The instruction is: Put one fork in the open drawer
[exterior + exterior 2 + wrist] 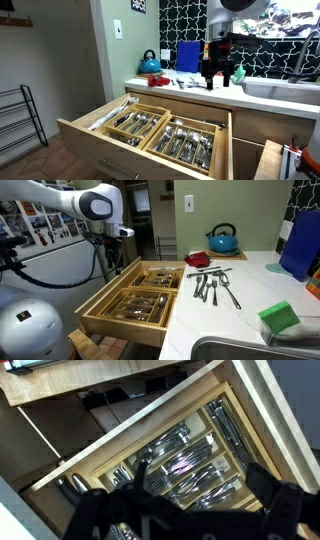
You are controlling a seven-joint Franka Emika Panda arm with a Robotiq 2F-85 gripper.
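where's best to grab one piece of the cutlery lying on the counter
Take the outermost cutlery piece on the white counter at mid-handle, from straight above, the gripper closing across its width. It lies flat, fanned slightly apart from the others, so a top-down pinch there probably clears its neighbours. Fork or knife is clear enough to tell.

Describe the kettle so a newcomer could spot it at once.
Follow the white countertop back to the green wall. The kettle stands there beside a crumpled red cloth. It alone is rounded and teal, with a dark arched handle.
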